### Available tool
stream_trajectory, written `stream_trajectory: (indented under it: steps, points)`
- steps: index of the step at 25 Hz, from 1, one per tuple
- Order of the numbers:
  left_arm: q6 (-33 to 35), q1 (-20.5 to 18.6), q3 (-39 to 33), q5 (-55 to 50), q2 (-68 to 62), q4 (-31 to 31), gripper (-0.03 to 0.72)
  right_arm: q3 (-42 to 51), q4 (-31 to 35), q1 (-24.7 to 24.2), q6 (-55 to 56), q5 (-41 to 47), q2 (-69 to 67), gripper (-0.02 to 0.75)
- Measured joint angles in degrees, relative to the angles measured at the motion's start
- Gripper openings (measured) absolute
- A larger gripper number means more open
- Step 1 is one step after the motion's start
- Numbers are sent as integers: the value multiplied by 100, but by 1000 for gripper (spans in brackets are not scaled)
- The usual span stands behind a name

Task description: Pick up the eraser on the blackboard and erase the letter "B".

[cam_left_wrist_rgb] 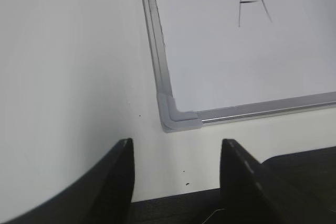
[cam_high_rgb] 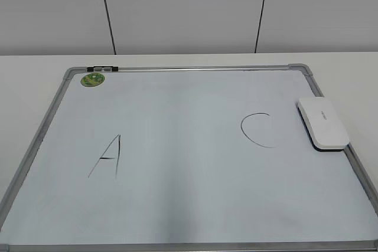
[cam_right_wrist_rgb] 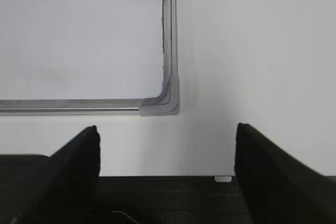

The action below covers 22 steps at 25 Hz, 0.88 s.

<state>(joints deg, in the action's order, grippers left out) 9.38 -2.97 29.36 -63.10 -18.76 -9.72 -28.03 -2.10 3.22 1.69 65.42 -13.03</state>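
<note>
On my left wrist feed the left gripper (cam_left_wrist_rgb: pixel 177 182) stood with its two dark fingers (cam_left_wrist_rgb: pixel 118 182) parted and nothing between them, hovering over bare white table (cam_left_wrist_rgb: pixel 68 77) just off the near-left corner cap (cam_left_wrist_rgb: pixel 178 116) of the blackboard (cam_high_rgb: pixel 189 146). The right gripper (cam_right_wrist_rgb: pixel 165 177) was spread wider, by the look of it, its fingers (cam_right_wrist_rgb: pixel 68 177) at the two sides of the picture, empty as well, and it hung above the table near the board's near-right corner cap (cam_right_wrist_rgb: pixel 163 103). Neither claw touched the board or anything else that I could see. The eraser (cam_high_rgb: pixel 322 123) lay at the right edge of the board, about halfway along it, its white top up and a dark underside showing at its near end; it seemed to overlap the silver frame (cam_high_rgb: pixel 360 169) slightly, and in the right wrist feed I caught its near end against the frame rail. Just left of it was the open curved "C" (cam_high_rgb: pixel 257 129), and over on the left half the thin slanted "A" (cam_high_rgb: pixel 109 156). I saw no "B" between them: the middle of the board was plain pale surface. A round green magnet (cam_high_rgb: pixel 93 79) sat at the far-left corner, beside a small dark clip (cam_high_rgb: pixel 101 69) on the far frame. White table ran along the board's left, right and far sides.
</note>
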Motion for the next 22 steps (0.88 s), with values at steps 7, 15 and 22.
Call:
stream_trajectory:
  steps: [7,15,22]
  points:
    - [-248,0,0,34,0,284,389,0,0,0,2,-13,0,589]
    - [-270,0,0,34,0,294,389,0,-3,0,12,-22,0,589]
    - [-282,0,0,34,0,294,389,0,-13,0,12,-22,0,589]
